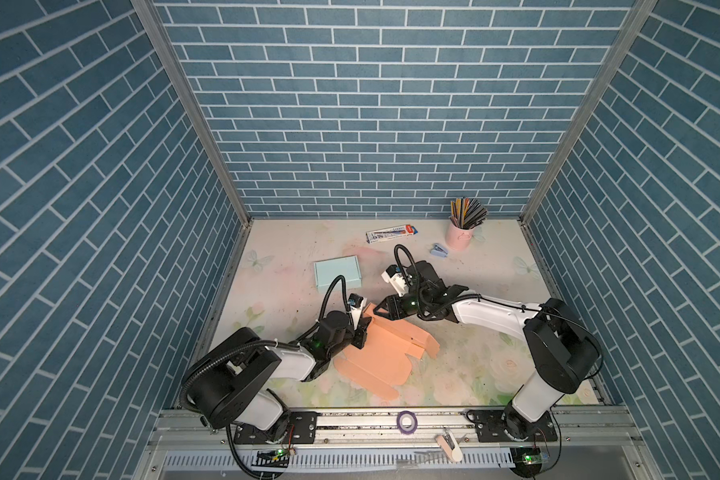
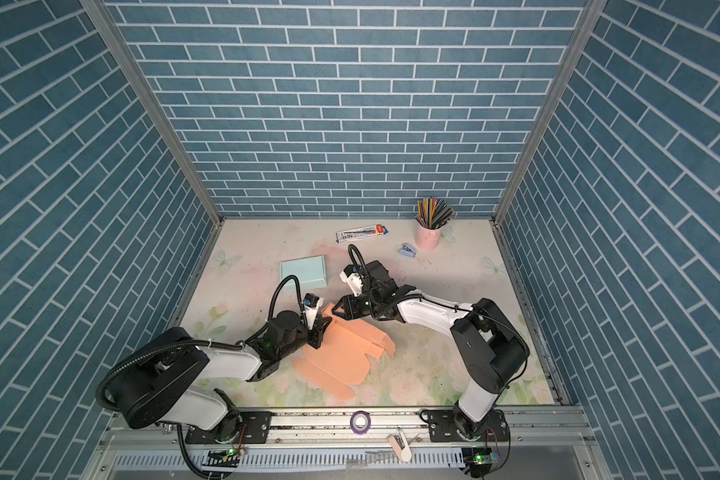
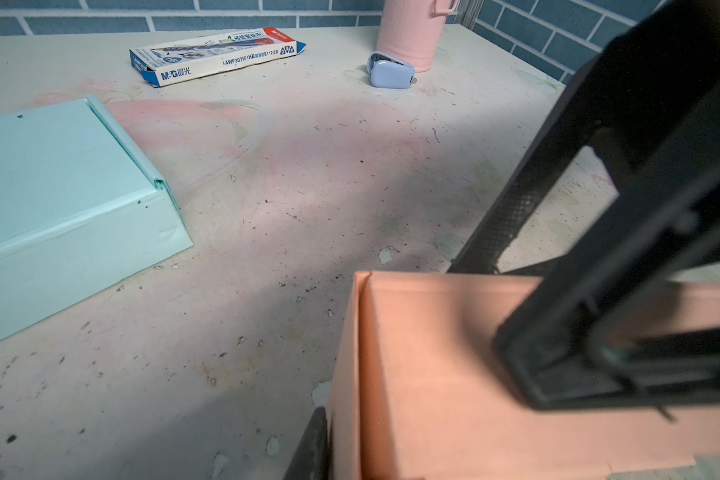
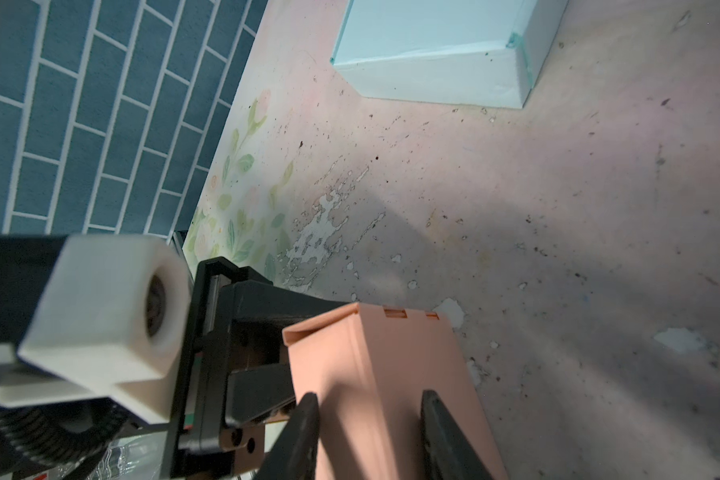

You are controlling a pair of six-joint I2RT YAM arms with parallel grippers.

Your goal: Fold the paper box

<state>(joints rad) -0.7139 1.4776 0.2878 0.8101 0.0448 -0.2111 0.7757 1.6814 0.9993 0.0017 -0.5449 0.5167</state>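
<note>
Basically, right end effector [image 4: 368,397] straddles raised wall of paper box [image 1: 385,353], jaws apart; left end effector [image 1: 363,331] at its flap (grip unclear).

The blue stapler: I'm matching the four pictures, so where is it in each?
Top view: stapler, back right, beside the pink cup.
Top view: stapler, same place.
Left wrist: upper middle, by the cup.
Right wrist: not in it.
Landmark: the pink cup.
</note>
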